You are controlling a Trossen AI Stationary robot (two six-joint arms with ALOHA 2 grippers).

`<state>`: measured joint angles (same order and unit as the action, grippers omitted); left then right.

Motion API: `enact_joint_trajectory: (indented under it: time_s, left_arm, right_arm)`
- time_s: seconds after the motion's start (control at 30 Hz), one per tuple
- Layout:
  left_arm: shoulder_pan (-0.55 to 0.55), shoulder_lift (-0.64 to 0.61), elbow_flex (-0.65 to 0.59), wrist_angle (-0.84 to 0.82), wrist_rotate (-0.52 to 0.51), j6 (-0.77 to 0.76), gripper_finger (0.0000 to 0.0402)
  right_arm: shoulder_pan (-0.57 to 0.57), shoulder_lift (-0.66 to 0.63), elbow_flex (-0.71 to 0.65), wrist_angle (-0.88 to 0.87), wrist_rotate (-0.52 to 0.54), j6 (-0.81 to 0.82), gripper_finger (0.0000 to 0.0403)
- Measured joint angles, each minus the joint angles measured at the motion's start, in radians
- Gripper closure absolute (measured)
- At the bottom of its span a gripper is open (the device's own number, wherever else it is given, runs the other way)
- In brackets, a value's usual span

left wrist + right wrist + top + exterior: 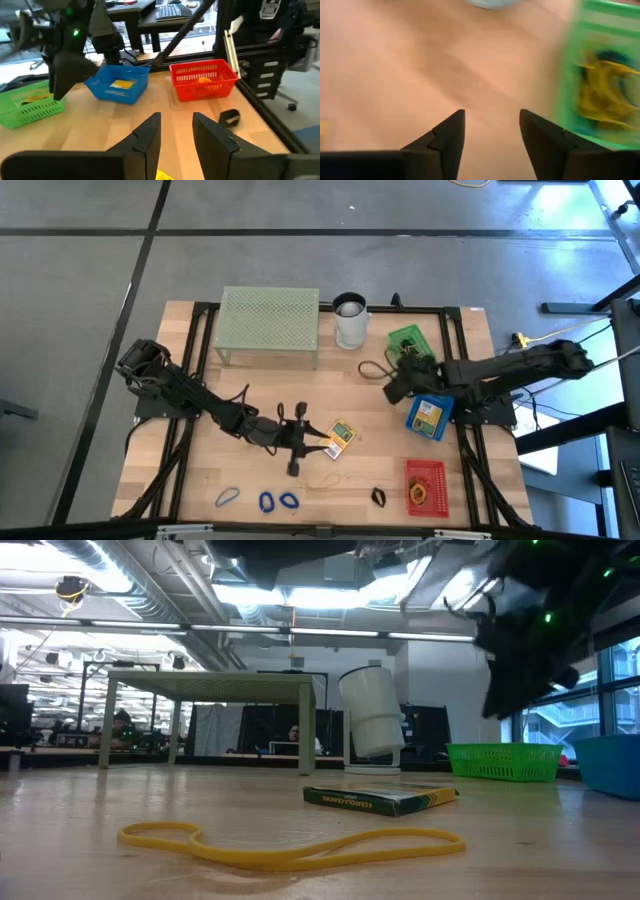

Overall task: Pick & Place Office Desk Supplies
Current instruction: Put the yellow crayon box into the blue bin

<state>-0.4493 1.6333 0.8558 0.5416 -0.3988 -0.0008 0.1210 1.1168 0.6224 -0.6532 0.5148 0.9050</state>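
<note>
The wooden table (pixel 200 480) is the biggest thing, with a black frame around it; at its back stands the pale green mesh stand (pixel 269 326), and right beside that a white cup (pixel 350 321); the left arm reaches in to the middle of the table, and the left gripper (pixel 322 442) sits just beside the yellow card pack (pixel 342 434), its two fingers a little apart with nothing between them; the right arm reaches in from the other side, and the right gripper (pixel 388 392) hangs by the green basket (pixel 407 340), fingers apart and holding nothing; yellow bands lie inside that green basket; the blue basket (pixel 429 417) sits under the right arm with a yellow pack in it; the red basket (pixel 425 486) is near the front edge with something orange inside; a yellow rubber band (pixel 290 844) lies on the wood in front of the card pack; three blue rubber bands (pixel 263 500) lie in a row by the front edge; a black loop sits just beside the red basket.
</note>
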Motion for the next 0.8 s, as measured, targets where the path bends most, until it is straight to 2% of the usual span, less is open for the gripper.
enact_joint_trajectory:
  time_s: [0.13, 0.37, 0.63, 0.73, 0.8]
  left_arm:
    - [-0.012, 0.0, 0.0, -0.029, 0.006, -0.073, 0.028]
    - [-0.067, 0.0, 0.0, -0.245, -0.036, -0.144, 0.0265]
    - [-0.102, 0.075, 0.0, -0.223, -0.018, -0.06, 0.0265]
    - [-0.106, 0.137, 0.0, -0.22, 0.002, -0.04, 0.0264]
    - [-0.105, 0.171, 0.0, -0.226, -0.02, -0.034, 0.0265]
  right_arm:
    - [0.122, 0.0, 0.0, 0.156, -0.003, -0.043, 0.0233]
    - [0.27, 0.0, 0.0, 0.3, -0.002, -0.083, 0.0252]
    - [0.35, 0.024, 0.0, 0.404, 0.125, -0.076, 0.0259]
    - [0.353, 0.054, 0.0, 0.434, 0.131, -0.079, 0.0259]
    - [0.352, 0.075, 0.0, 0.442, 0.127, -0.079, 0.0259]
